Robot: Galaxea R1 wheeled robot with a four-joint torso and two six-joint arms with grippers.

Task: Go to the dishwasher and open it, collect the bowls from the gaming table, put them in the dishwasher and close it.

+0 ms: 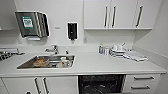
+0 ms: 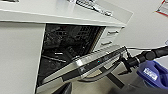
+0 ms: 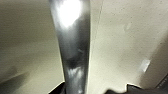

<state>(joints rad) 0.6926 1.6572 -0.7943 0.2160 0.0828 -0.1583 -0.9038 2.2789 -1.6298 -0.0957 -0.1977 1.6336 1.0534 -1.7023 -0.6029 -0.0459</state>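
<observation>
The dishwasher (image 1: pixel 100 83) stands open under the counter, and its dark inside with racks (image 2: pixel 67 42) is in sight. Its steel-fronted door (image 2: pixel 97 62) hangs tilted, about halfway down. My right gripper (image 2: pixel 124 61) reaches in at the far end of the door, by the bar handle (image 2: pixel 100 76). In the right wrist view that shiny handle (image 3: pixel 73 50) runs very close past the camera. A dark piece of my left gripper (image 2: pixel 65 89) sits just in front of the door's lower edge. The bowls and the gaming table are out of view.
A steel sink (image 1: pixel 27 65) with a pale orange dish (image 1: pixel 40 62) and cups lies left of the dishwasher, behind it a tap (image 1: pixel 52 49). White drawers (image 1: pixel 143 82) flank the dishwasher's right, cabinet doors (image 1: pixel 40 85) its left. Dishes and bottles (image 1: pixel 116 50) stand at the back right. A blue object (image 2: pixel 150 73) lies beside the door.
</observation>
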